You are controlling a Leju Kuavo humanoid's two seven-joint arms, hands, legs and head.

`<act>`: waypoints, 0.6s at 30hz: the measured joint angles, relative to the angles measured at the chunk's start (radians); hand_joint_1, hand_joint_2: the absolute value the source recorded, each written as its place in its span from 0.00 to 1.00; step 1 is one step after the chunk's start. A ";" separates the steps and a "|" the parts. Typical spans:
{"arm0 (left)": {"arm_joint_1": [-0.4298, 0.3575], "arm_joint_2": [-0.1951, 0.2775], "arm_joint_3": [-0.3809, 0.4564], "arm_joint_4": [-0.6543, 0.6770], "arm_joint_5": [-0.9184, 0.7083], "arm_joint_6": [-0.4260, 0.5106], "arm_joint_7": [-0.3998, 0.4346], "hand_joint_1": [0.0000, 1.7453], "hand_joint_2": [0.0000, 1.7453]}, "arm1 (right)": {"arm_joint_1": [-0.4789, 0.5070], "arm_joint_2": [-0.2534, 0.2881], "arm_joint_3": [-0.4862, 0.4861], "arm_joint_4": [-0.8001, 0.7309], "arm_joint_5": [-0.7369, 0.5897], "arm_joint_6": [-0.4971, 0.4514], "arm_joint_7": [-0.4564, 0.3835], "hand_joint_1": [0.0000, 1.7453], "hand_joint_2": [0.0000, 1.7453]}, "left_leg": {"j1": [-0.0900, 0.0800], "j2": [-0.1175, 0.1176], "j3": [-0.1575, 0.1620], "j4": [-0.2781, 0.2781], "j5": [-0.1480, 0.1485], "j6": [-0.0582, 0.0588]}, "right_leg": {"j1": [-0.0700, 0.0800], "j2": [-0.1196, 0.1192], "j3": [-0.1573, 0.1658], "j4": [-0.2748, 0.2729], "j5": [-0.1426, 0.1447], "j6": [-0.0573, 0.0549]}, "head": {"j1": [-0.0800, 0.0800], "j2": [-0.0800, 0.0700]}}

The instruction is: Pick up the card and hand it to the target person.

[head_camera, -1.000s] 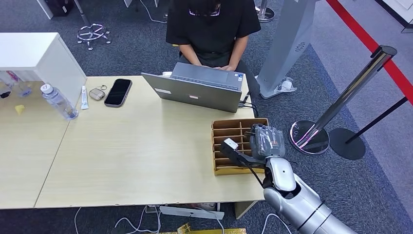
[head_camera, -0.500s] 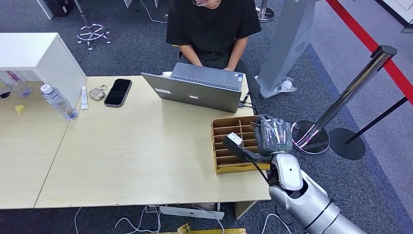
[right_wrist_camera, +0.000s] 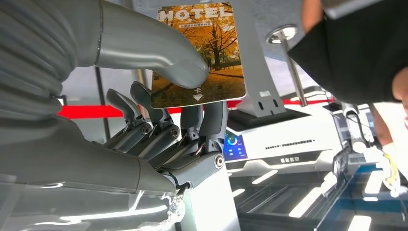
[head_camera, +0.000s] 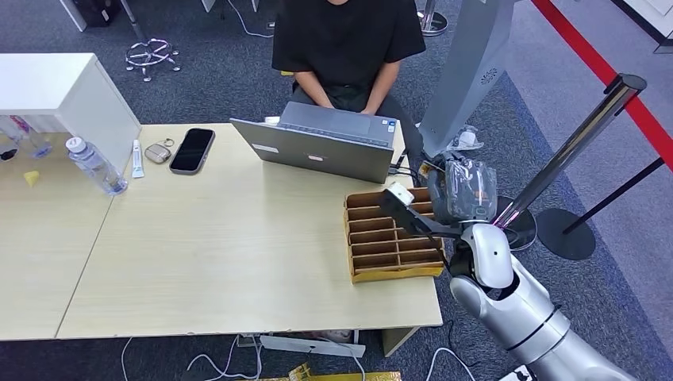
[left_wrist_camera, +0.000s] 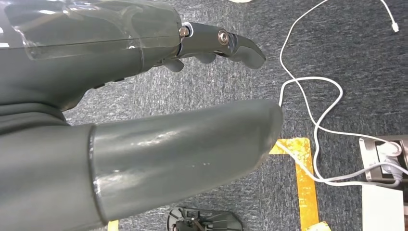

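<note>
Gripping a hotel key card (right_wrist_camera: 199, 53) between thumb and fingers, the robot's right hand (head_camera: 460, 190) is hovering past the far right corner of the worktop (head_camera: 238, 262), just beyond the cardboard sorting box (head_camera: 389, 238) whose slotted compartments are sitting at the worktop's right edge. In the right wrist view the card, printed with an autumn tree scene and the word HOTEL, is standing clear of the palm, the thumb (right_wrist_camera: 159, 53) pressing on its face while the darker fingers (right_wrist_camera: 159, 130) are bracing it from behind; that pinch is leaving most of the card exposed, which should make it easy for someone to take.

The person (head_camera: 345, 48) in a black shirt is sitting behind an open laptop (head_camera: 325, 143) at the far side of the worktop, hands in the lap, and is likely the one the card is meant for. Judging by the raised arm, the pick-up looks done and the handover is under way, though the person is not yet reaching out.

The left hand (left_wrist_camera: 144, 120) is hanging over the carpeted floor (left_wrist_camera: 337, 48) near a white cable (left_wrist_camera: 315, 106), its thumb and fingers apart and grasping nothing. A phone (head_camera: 193, 149) and a water bottle (head_camera: 95, 165) are lying well apart from the action at the worktop's left.
</note>
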 joint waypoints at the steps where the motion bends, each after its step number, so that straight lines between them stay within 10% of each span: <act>1: 0.000 0.000 0.000 0.000 -0.003 0.000 -0.001 0.00 0.00 | -0.010 0.000 0.000 0.006 -0.016 -0.006 -0.008 0.93 1.00 | 0.000 0.000 0.000 0.000 0.000 0.000 | 0.000 0.000 0.000 0.000 0.000 0.000 | 0.000 0.000; 18: -0.009 0.000 -0.001 0.000 -0.038 -0.006 0.018 0.00 0.00 | -0.128 0.004 -0.039 0.209 -0.234 -0.202 -0.118 0.91 1.00 | 0.000 -0.001 0.000 0.000 0.000 0.000 | 0.000 -0.001 0.000 0.000 0.000 0.000 | 0.000 0.000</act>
